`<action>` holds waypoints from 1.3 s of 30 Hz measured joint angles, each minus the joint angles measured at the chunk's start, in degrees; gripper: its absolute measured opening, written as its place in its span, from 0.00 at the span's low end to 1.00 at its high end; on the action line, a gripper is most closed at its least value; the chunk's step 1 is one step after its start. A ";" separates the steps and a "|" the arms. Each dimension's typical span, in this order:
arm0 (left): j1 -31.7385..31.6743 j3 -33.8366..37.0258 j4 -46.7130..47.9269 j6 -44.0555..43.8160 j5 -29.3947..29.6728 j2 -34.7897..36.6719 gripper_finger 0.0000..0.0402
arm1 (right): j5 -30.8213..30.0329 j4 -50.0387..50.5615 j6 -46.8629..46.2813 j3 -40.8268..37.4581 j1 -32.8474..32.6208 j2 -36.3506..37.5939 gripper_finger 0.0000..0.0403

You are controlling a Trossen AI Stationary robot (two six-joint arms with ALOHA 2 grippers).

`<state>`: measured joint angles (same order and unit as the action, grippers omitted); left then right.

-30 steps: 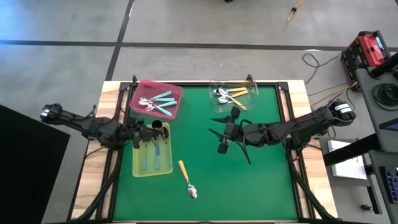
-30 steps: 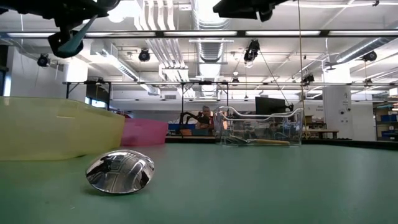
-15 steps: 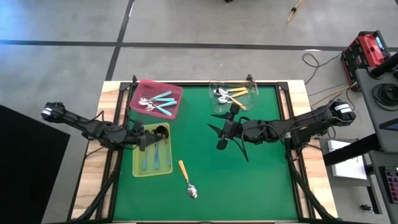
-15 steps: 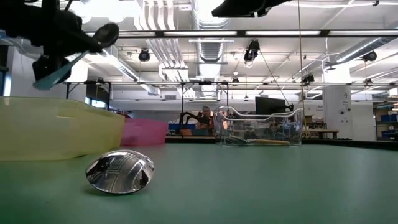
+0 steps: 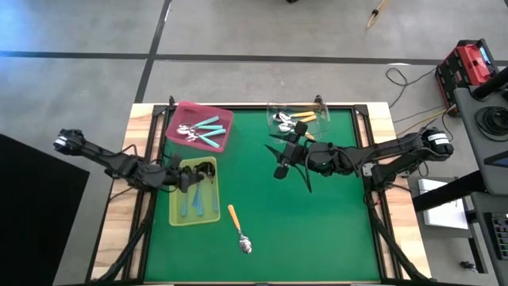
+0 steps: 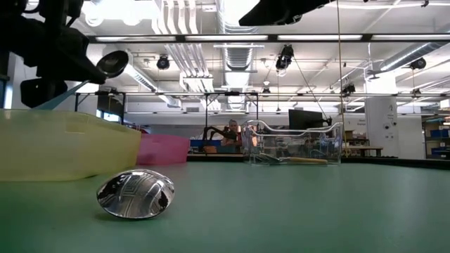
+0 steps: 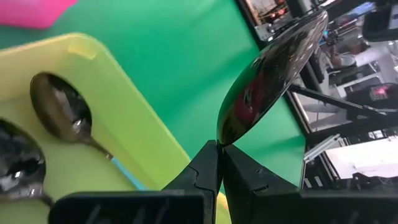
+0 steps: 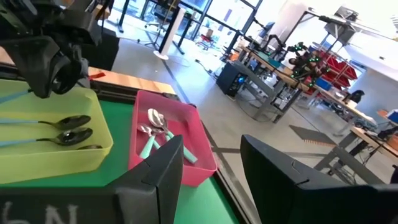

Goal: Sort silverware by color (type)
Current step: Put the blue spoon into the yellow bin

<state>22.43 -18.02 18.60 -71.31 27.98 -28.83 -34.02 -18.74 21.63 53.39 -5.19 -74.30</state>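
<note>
Taking the yellow-green tray (image 5: 176, 213) as landmark: three light blue-handled spoons (image 5: 198, 200) lie inside it, and one more spoon (image 7: 268, 74) is held above its far end. An orange-handled spoon (image 5: 238, 228) lies just beside it on the green mat, its bowl toward the near edge. Teal-handled spoons (image 5: 205, 131) lie beyond it in the pink tray (image 5: 221, 116).

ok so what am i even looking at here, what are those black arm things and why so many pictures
Two robot arms work at a green table, sorting spoons by handle colour. One camera looks straight down, one sits at table level, and one rides on each wrist. The left gripper is shut on a spoon above the yellow tray, which already holds blue-handled spoons. The right gripper hangs open and empty over the table's middle. Teal spoons lie in the pink tray, orange ones in the clear tray. One orange spoon lies loose on the table.
</note>
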 joint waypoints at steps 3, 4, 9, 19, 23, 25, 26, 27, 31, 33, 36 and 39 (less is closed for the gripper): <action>0.47 0.16 1.20 -2.52 0.00 -0.58 0.00 | 0.07 0.04 0.02 0.00 -0.02 0.00 0.38; 0.57 0.16 1.90 -3.73 -0.02 -0.79 0.00 | 0.07 0.04 0.02 0.00 0.00 0.00 0.38; 0.90 0.17 5.10 -8.12 0.24 -1.25 0.00 | 0.04 0.14 0.01 0.00 -0.02 0.00 0.37; 0.88 0.20 9.59 -13.11 2.62 -4.67 0.00 | 0.00 0.85 -0.66 0.00 -0.02 0.00 0.37; 0.88 0.20 9.70 -15.44 2.59 -7.06 0.00 | 0.00 1.23 -1.47 0.00 -0.02 0.00 0.37; 0.88 0.16 9.74 -17.21 2.33 -8.26 0.00 | -0.02 1.49 -1.56 0.00 -0.02 0.00 0.37; 0.89 0.15 9.71 -17.99 2.08 -8.83 0.00 | -0.02 1.58 -1.58 0.00 -0.02 0.00 0.37; 0.89 0.14 9.76 -18.47 1.87 -9.38 0.00 | -0.02 1.66 -1.64 0.00 -0.02 0.00 0.37; 0.88 -0.01 9.85 -20.23 1.71 -10.88 0.00 | -0.04 2.35 -1.64 0.00 -0.02 0.00 0.37; 0.88 -0.04 9.87 -20.87 1.63 -11.25 0.00 | -0.04 2.35 -1.58 0.00 -0.02 0.00 0.36; 0.88 -0.09 9.85 -21.76 0.69 -11.70 0.00 | -0.04 2.48 -1.63 0.00 -0.02 0.00 0.36; 0.88 -0.20 9.85 -22.37 0.23 -12.23 0.00 | -0.07 3.49 -1.64 0.00 -0.02 0.00 0.36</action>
<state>23.31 -18.22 28.45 -93.69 28.20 -41.06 -34.09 -15.26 19.99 53.39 -5.21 -74.30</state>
